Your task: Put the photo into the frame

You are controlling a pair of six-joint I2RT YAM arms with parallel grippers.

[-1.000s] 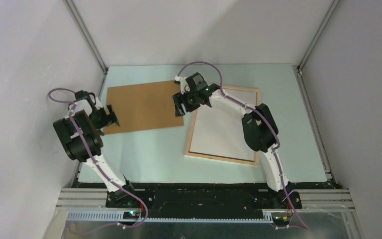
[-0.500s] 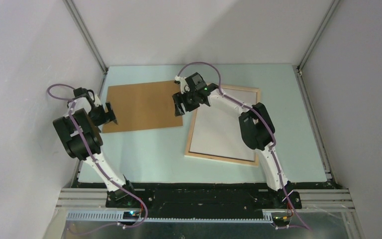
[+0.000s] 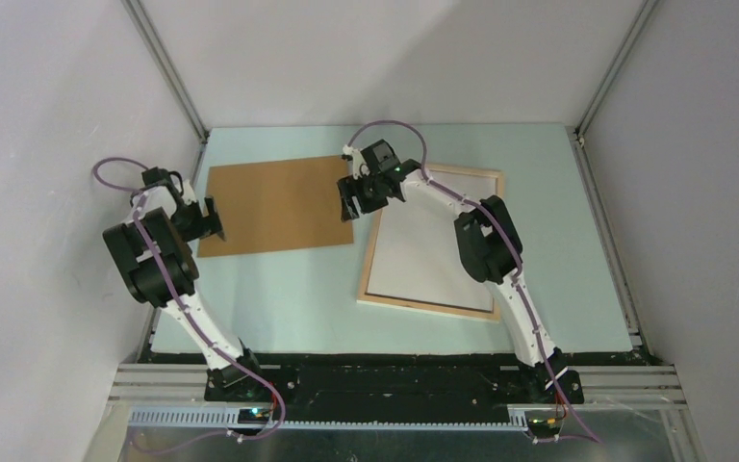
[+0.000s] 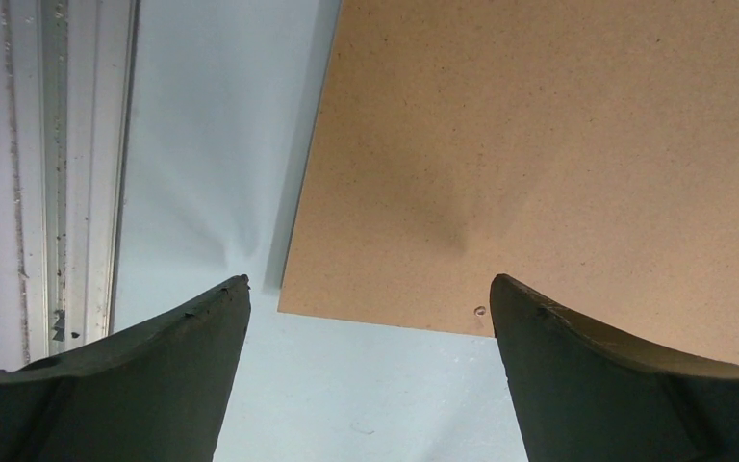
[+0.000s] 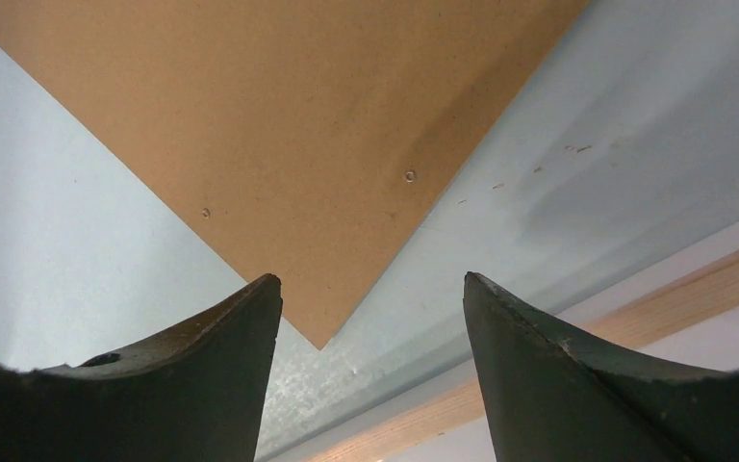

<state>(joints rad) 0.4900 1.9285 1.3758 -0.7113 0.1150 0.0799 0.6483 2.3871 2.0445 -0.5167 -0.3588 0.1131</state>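
The frame (image 3: 377, 248), pale wood rails, lies flat at the table's right; one rail (image 5: 702, 287) shows in the right wrist view. A white surface (image 3: 428, 250) fills it; I cannot tell whether this is the photo face down, and no printed picture shows. My right gripper (image 3: 348, 204) (image 5: 370, 279) hovers open over the near right corner of the brown backing board (image 3: 274, 205) (image 5: 322, 144), just left of the frame. My left gripper (image 3: 214, 221) (image 4: 368, 287) stands open at the board's (image 4: 539, 144) near left corner. Nothing is between either pair of fingers.
The pale blue table mat (image 3: 279, 298) is bordered by an aluminium rail (image 4: 58, 192) close to the left gripper. Grey enclosure walls (image 3: 48, 115) stand close on the left, back and right.
The left gripper has barely moved, still at the board's corner. The right arm's elbow has shifted left and its gripper has come down a little. The board has shifted slightly left; the frame has not moved.
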